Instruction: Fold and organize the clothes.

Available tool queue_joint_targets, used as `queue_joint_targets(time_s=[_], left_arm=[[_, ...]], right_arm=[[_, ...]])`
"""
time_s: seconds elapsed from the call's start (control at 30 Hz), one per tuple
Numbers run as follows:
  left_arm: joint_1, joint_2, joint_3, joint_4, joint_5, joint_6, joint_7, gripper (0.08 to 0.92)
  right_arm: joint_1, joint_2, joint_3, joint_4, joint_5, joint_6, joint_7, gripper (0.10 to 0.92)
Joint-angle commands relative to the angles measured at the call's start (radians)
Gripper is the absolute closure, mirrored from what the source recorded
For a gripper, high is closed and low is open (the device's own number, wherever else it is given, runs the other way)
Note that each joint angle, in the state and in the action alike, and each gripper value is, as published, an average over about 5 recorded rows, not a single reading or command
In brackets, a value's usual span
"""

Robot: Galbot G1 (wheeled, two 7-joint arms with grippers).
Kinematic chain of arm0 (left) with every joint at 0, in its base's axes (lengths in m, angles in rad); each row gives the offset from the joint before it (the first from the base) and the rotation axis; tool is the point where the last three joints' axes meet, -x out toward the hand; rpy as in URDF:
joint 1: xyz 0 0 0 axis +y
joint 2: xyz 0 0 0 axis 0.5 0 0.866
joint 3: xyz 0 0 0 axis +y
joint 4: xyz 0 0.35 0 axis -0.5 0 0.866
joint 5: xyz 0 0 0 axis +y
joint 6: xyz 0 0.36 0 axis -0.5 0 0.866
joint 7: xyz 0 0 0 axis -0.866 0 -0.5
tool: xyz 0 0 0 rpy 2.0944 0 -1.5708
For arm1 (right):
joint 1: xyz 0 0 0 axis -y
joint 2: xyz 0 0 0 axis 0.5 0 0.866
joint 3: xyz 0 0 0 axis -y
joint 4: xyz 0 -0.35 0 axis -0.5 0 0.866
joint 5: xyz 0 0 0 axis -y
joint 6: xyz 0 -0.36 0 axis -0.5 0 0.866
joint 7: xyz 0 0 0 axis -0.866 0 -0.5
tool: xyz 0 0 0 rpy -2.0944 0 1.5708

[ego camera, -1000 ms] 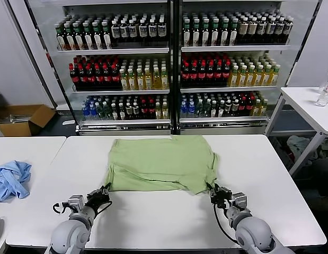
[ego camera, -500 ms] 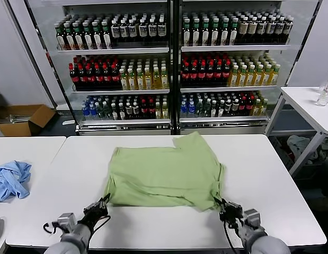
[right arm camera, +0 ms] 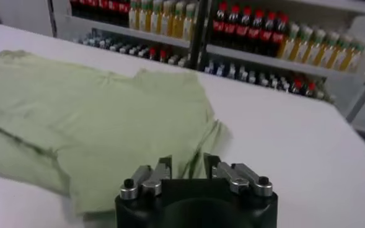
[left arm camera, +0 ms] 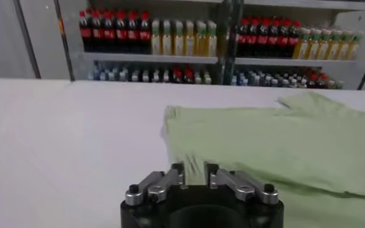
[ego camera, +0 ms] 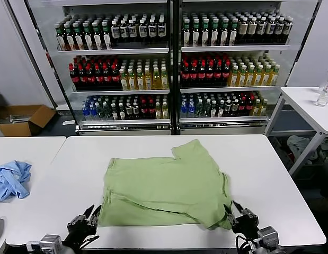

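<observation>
The light green T-shirt (ego camera: 164, 185) lies folded and rumpled on the white table (ego camera: 269, 174), with one sleeve sticking out at its far right. No printed graphic shows. My left gripper (ego camera: 92, 219) is at the shirt's near left corner and my right gripper (ego camera: 232, 214) is at its near right corner, both at the table's front edge. In the left wrist view my left gripper (left arm camera: 194, 170) has let go of the shirt (left arm camera: 263, 136). In the right wrist view my right gripper (right arm camera: 187, 162) has let go of the shirt's (right arm camera: 108, 111) edge.
A light blue garment (ego camera: 10, 180) lies on the neighbouring table at the left. Glass-fronted coolers full of bottles (ego camera: 169, 69) stand behind the table. A cardboard box (ego camera: 26, 119) sits on the floor at the far left. Another white table (ego camera: 312, 106) stands at the right.
Both grippers have moved back toward me to the table's front edge. The shirt has slid with them and has rumpled, its far edge drawing away from the back of the table.
</observation>
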Motion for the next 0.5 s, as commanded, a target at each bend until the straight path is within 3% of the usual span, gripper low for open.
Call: queue_joint_targets(time_s=[0.03,0.3,0.5], left_arm=[[-0.111,0.084,-0.016,0.004,-0.046,-0.023,-0.042,0.617],[-0.52,0.127,0.141,0.336,-0.147,-0.025,-0.08,0.383],[-0.726,0.099,0.275,0.524,-0.145,-0.022,-0.083,0.22]], right_arm=[[0.301,-0.015,-0.077,-0.07,0.121,-0.055,0.03,0.432],[0.78,0.073,-0.33,-0.434,0.171,-0.122,0.051,0.224],[0.954,0.122,-0.432,-0.68,0.128,-0.102,0.042,0.203]])
